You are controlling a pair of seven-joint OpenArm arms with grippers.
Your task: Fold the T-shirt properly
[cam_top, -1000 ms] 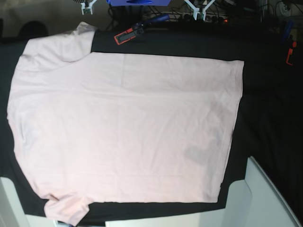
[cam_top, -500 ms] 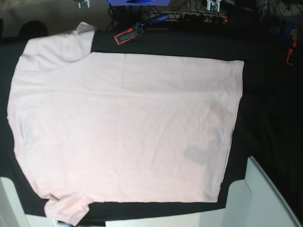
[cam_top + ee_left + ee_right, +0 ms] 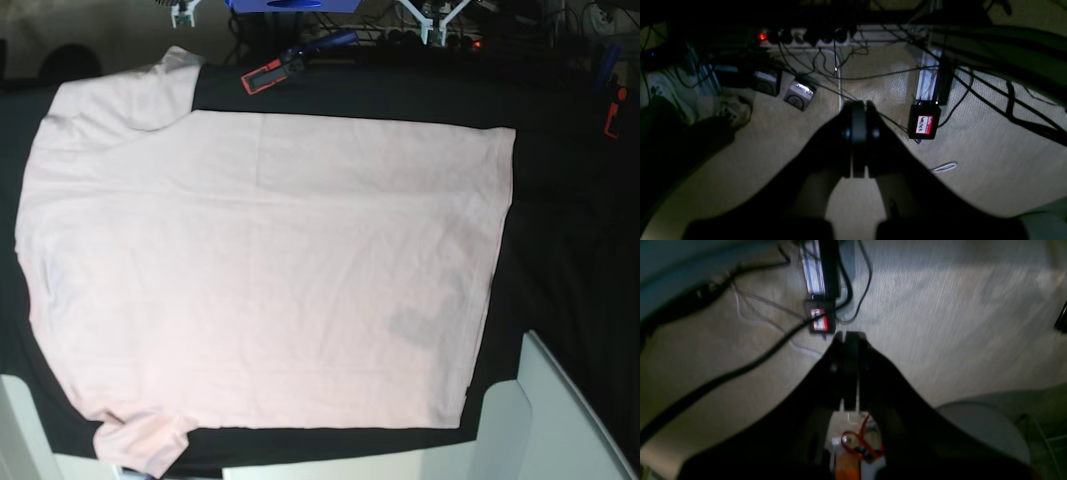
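Observation:
The pale pink T-shirt (image 3: 260, 270) lies spread flat on the black table (image 3: 570, 230), collar end at the left and hem at the right. Its small greyish patch (image 3: 412, 327) is near the hem. One sleeve (image 3: 140, 95) points to the back and the other (image 3: 145, 440) to the front. My left gripper (image 3: 858, 115) is shut and empty over the floor behind the table; only a white bit of it shows at the top of the base view (image 3: 437, 18). My right gripper (image 3: 848, 338) is also shut and empty; it shows at the top of the base view (image 3: 183, 12). The shirt is out of both wrist views.
A red and black device (image 3: 268, 75) and a blue-handled tool (image 3: 325, 42) lie at the table's back edge. A red item (image 3: 613, 112) is at the far right. White panels (image 3: 560, 420) stand at the front. Cables, a power strip (image 3: 813, 35) and a labelled box (image 3: 924, 123) lie on the floor.
The white gripper parts at the top edge of the base view rose nearly out of view half a second ago and have come back down. The T-shirt has not moved.

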